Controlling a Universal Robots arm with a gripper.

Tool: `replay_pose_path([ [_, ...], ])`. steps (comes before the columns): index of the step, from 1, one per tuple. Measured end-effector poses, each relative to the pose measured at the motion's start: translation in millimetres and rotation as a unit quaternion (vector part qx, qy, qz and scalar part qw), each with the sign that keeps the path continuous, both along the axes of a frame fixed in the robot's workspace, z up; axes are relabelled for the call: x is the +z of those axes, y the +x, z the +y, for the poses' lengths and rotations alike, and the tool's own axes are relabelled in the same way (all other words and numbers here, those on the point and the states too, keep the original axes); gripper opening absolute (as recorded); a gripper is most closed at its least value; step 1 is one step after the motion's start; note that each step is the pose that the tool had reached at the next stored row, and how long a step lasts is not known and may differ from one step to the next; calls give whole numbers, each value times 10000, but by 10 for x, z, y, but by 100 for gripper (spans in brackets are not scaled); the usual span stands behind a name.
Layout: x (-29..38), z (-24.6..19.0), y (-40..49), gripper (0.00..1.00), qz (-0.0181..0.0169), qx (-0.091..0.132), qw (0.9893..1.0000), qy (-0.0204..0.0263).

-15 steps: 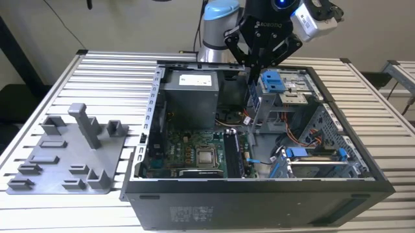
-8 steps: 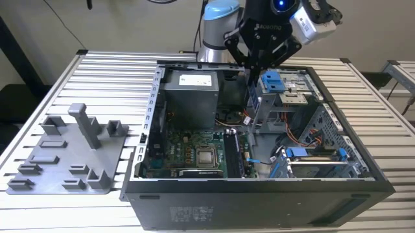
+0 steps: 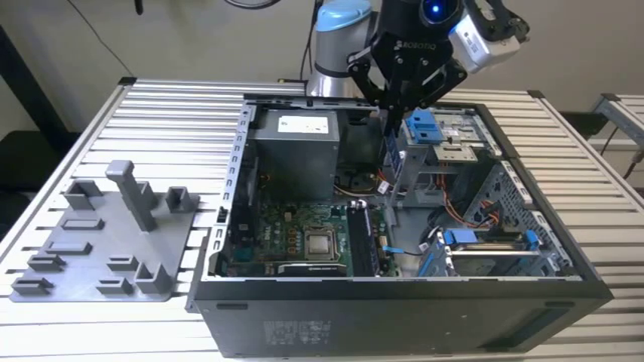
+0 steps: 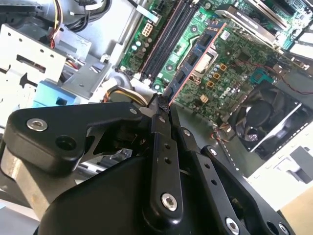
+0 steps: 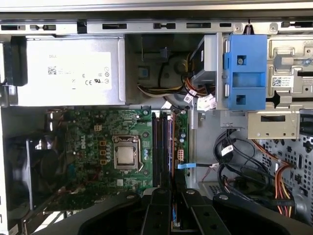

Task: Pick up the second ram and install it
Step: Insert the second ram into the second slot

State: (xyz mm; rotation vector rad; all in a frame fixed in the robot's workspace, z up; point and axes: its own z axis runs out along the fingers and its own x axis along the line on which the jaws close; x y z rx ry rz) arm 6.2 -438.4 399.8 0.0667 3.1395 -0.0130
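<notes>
As the gripper (image 4: 160,104) clamps the second ram (image 4: 196,54) near the middle, tilt could jam it against the memory slots (image 4: 167,35) below.

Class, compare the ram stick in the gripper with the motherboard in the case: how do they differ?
The second ram is a narrow, dark blue-green stick; the motherboard is a broad, bright green board. The ram is held by the gripper, above the board; the motherboard lies mounted in the case. Both are circuit boards carrying chips.

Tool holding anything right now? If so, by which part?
Yes: the tool is shut on the second ram, pinching it near the middle; a part sticks out on each side of the fingers.
</notes>
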Motion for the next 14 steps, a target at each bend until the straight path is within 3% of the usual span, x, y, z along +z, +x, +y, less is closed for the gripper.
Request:
replay_pose_path([
  [14, -49, -2, 1, 14, 0, 0, 10000, 1],
])
